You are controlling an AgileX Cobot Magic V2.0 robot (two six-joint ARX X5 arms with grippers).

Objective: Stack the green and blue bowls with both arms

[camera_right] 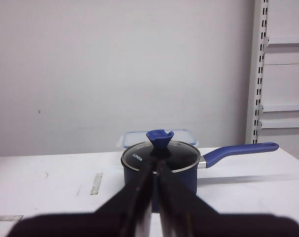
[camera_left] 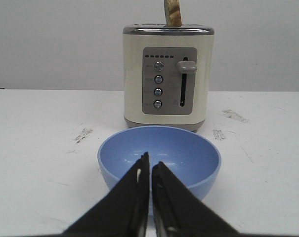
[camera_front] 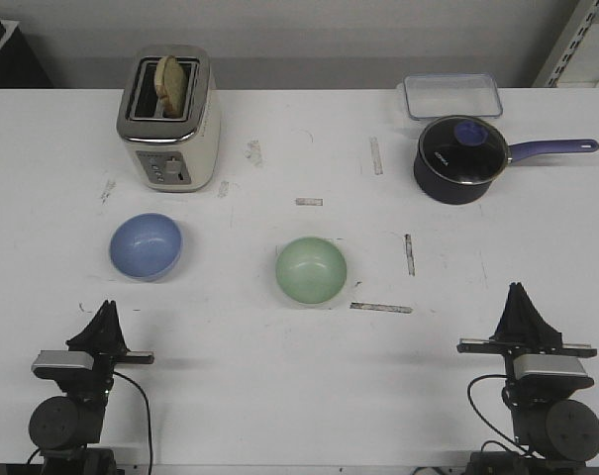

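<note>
The blue bowl [camera_front: 146, 246] stands on the left of the white table [camera_front: 249, 386], upright and empty; the left wrist view shows the blue bowl [camera_left: 189, 153] just ahead of the fingertips. The green bowl [camera_front: 311, 269] stands near the table's middle, apart from the blue one. My left gripper [camera_front: 107, 309] rests near the front edge, short of the blue bowl, shut with nothing in it [camera_left: 150, 160]. My right gripper [camera_front: 518, 293] rests at the front right, well away from the green bowl, also shut and empty [camera_right: 155, 160].
A cream toaster [camera_front: 168, 119] with bread in a slot stands behind the blue bowl. At the back right sit a dark lidded saucepan [camera_front: 461, 158] with a blue handle and a clear lidded container [camera_front: 452, 96]. Tape strips [camera_front: 381, 308] mark the table.
</note>
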